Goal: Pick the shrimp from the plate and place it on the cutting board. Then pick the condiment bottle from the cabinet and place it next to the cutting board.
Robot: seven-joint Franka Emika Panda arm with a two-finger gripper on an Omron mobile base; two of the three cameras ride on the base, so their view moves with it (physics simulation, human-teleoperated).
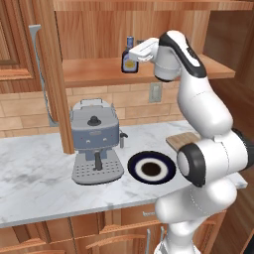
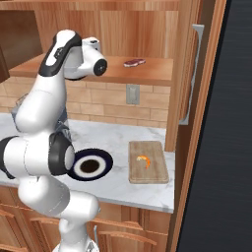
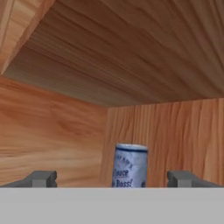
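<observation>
The cabinet point(image 1: 149, 69) is mounted on the wall above the counter point(image 1: 39, 168); its long open shelf, wood-panelled back and side post are seen in both base views. The marble counter is located below it, against a brick backsplash carrying a wall outlet point(image 2: 132, 93).

The robot arm point(image 1: 203, 114) is raised to shelf height, with its hand directed into the cabinet opening.

A grey coffee machine point(image 1: 95, 141) is positioned on the counter, just beside the side post. The plate point(image 1: 152, 168) is placed on the counter immediately to the right of the coffee machine in the left base view; its dark centre is bare. The cutting board point(image 2: 147, 161) is laid flat on the counter, near the plate but apart from it, on the side towards the counter end.

The condiment bottle point(image 1: 130, 58) is stood upright on the cabinet shelf. In the hand view it is seen straight ahead, between the two fingertips point(image 3: 41, 178) and beyond them, against the back panel. The gripper point(image 3: 113, 179) is held with its fingers wide apart; nothing is gripped, and contact with the bottle cannot be made out.

A small dark red lump point(image 2: 134, 62) is located on the shelf, well apart from the hand.

The shrimp point(image 2: 143, 159) is found lying on the cutting board, near its middle.
</observation>
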